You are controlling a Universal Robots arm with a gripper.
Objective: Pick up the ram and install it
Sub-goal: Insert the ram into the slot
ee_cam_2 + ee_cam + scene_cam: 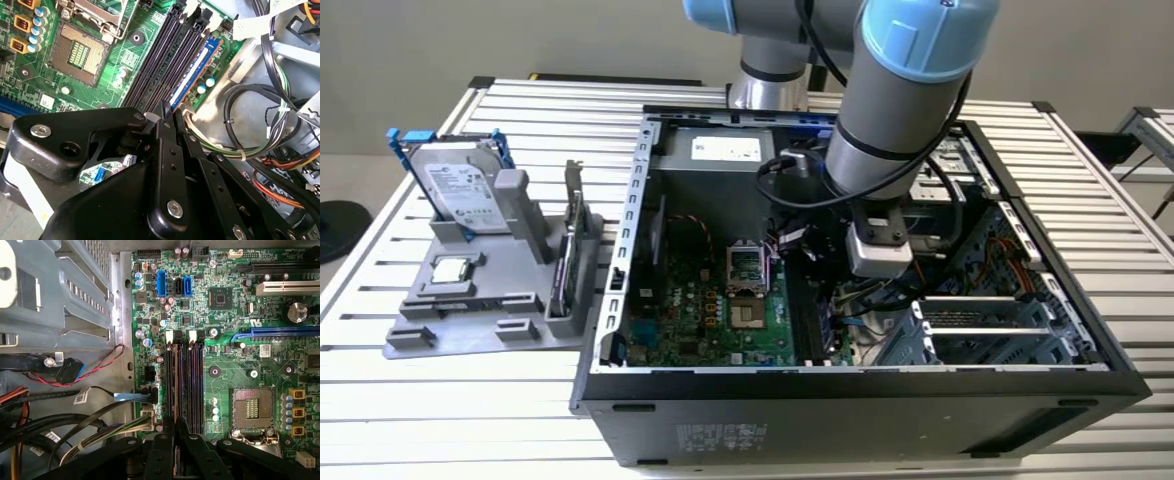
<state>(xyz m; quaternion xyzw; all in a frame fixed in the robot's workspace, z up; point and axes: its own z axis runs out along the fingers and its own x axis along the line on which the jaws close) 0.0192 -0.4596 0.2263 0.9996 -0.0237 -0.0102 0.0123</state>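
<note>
The gripper [167, 112] is down inside the open computer case [854, 400] on the worktop [454, 400], its fingers [165, 150] closed together over the memory slots [185, 380]. The ram [192, 75] is held between the fingertips, above the slots and not yet seated, beside the empty processor socket [252, 407].
</note>
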